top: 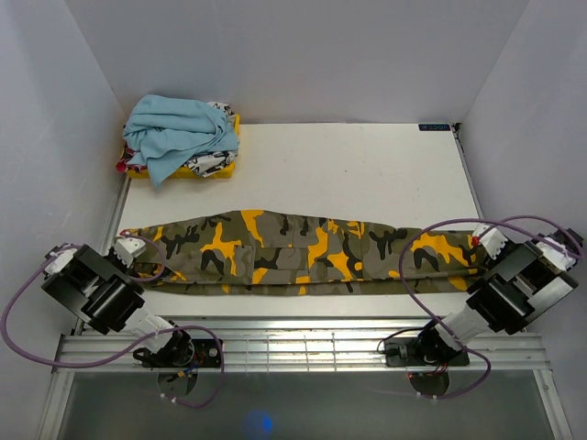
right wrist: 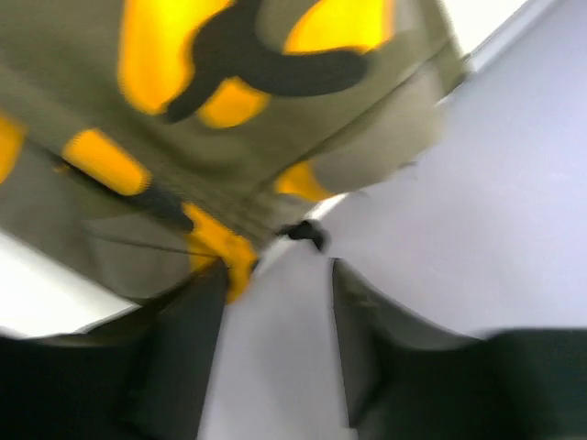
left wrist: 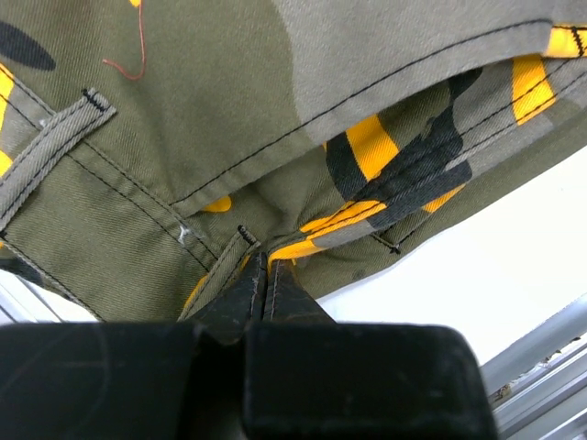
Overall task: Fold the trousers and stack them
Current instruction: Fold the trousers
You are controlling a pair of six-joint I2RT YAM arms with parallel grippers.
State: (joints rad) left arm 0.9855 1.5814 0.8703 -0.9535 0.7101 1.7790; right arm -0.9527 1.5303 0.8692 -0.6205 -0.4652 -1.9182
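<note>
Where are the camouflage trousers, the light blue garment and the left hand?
camouflage trousers (top: 303,252): top view, middle of the folded length.
light blue garment (top: 179,128): top view, centre of the crumpled cloth.
left hand (left wrist: 266,271): left wrist view, between its closed fingertips.

Trousers (top: 303,252): across near half of my desk (top: 367,170); left pincer (top: 131,247) at left end, right pincer (top: 481,240) at right end. Garment heap (top: 183,137): far left corner.
</note>
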